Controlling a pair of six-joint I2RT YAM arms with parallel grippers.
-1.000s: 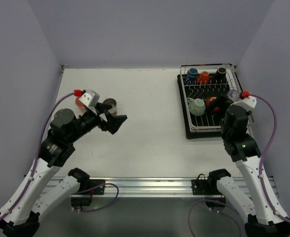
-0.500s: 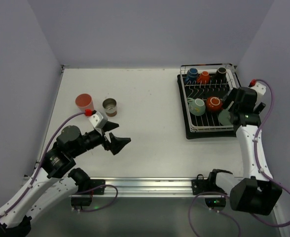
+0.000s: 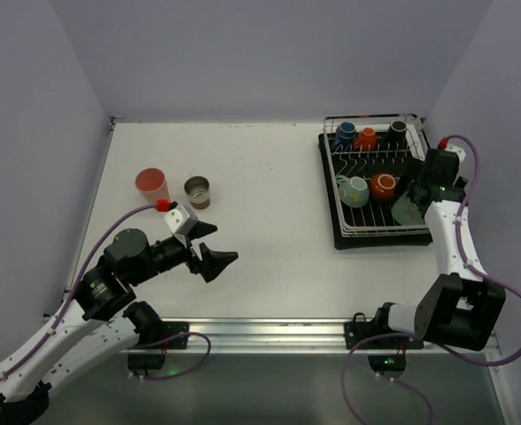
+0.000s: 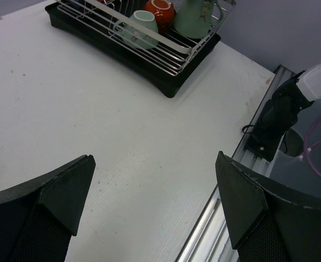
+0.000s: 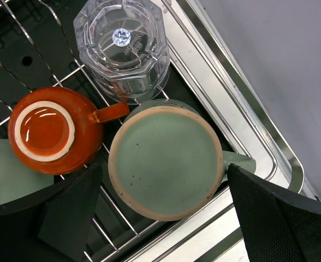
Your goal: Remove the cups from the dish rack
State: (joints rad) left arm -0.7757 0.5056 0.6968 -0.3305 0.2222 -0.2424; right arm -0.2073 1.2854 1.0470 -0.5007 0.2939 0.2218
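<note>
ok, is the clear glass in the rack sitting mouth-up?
No, the clear glass stands upside down in the dish rack, its moulded base facing up at the right wrist camera.

Top external: set high above and behind the arm bases, angled down and forward, far enough back to take in the whole tabletop (image 3: 269,177), with the dish rack (image 3: 335,237) at the upper right of the frame.

Left wrist: low over the tabletop, looking obliquely across it between the fingers of the left hand (image 4: 154,158) toward the rack, far off at the top of the frame.

Right wrist: close above the rack, facing obliquely down, framed at the lower corners by the fingers of the right hand (image 5: 165,169).

Shared by all three — the rack's end with the teal mug (image 5: 160,136) and orange cup (image 5: 46,131).
</note>
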